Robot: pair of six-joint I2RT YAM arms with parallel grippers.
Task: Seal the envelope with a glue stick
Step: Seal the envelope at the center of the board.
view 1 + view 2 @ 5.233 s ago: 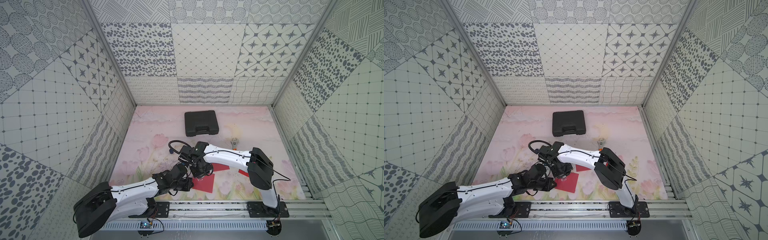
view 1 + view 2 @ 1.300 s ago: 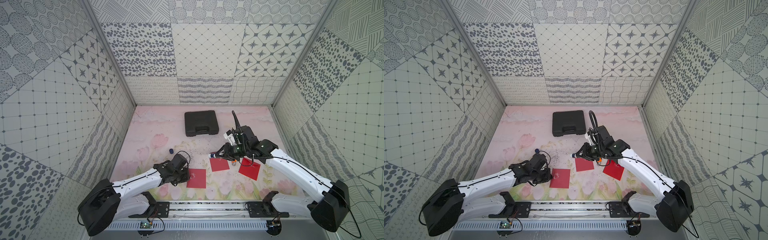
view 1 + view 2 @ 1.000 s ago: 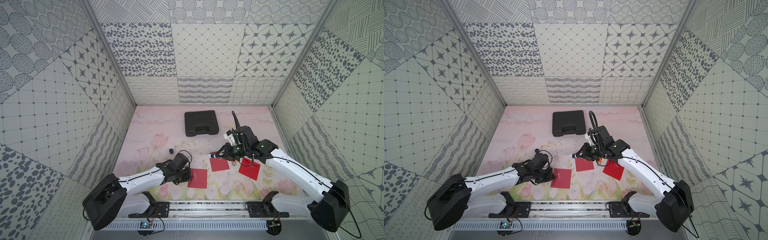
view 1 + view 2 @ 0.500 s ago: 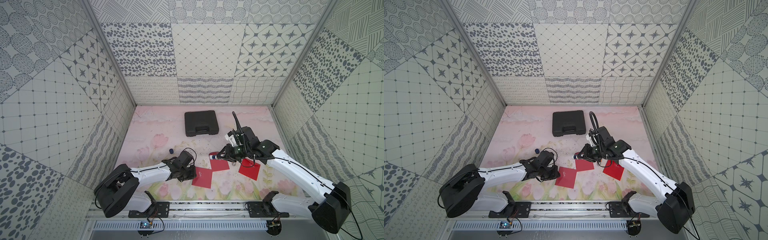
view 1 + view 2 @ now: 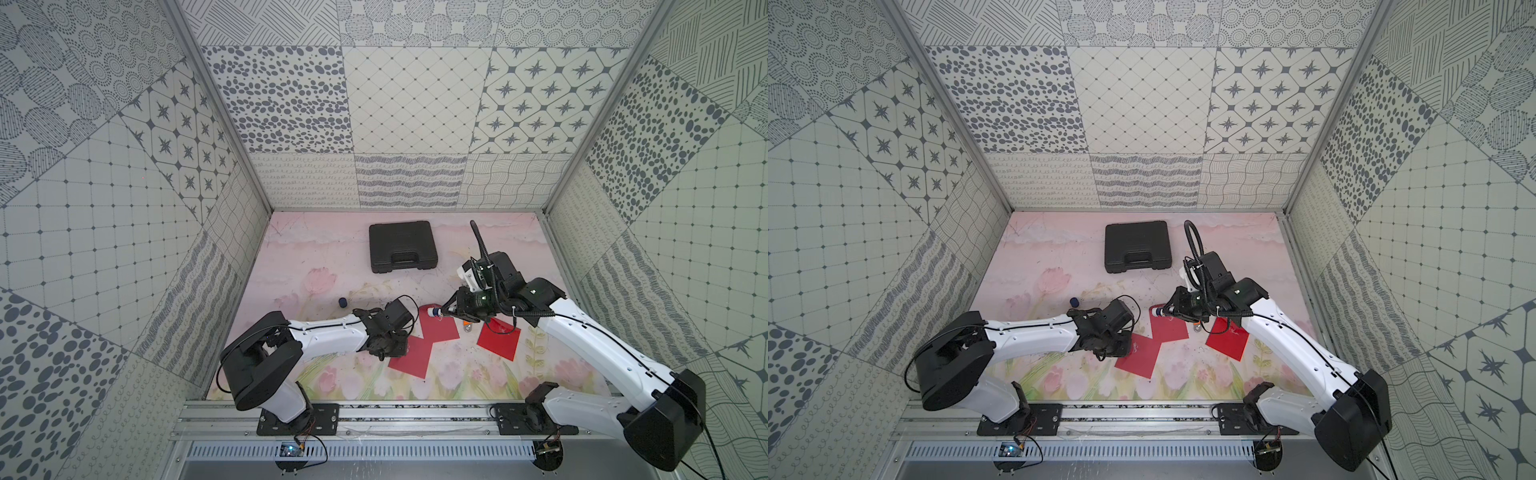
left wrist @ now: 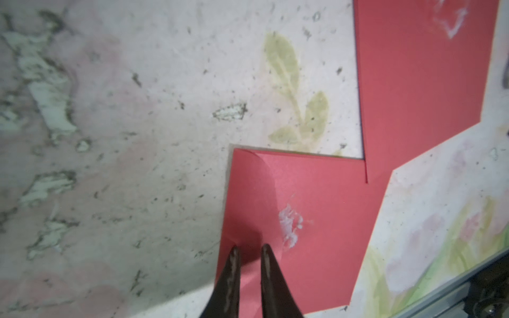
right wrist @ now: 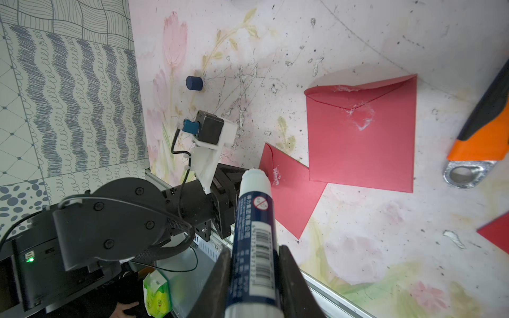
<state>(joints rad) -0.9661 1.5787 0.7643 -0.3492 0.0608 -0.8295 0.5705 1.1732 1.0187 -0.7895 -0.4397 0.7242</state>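
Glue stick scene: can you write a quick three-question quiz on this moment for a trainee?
1. True or false: the glue stick gripped in the right hand has its cap on.
2. What lies at the tips of the left hand? A. the black case B. a red envelope C. the wrench
3. Short answer: where is the blue cap?

Key: 1 false; 2 B; 3 lying on the mat, apart from the stick.
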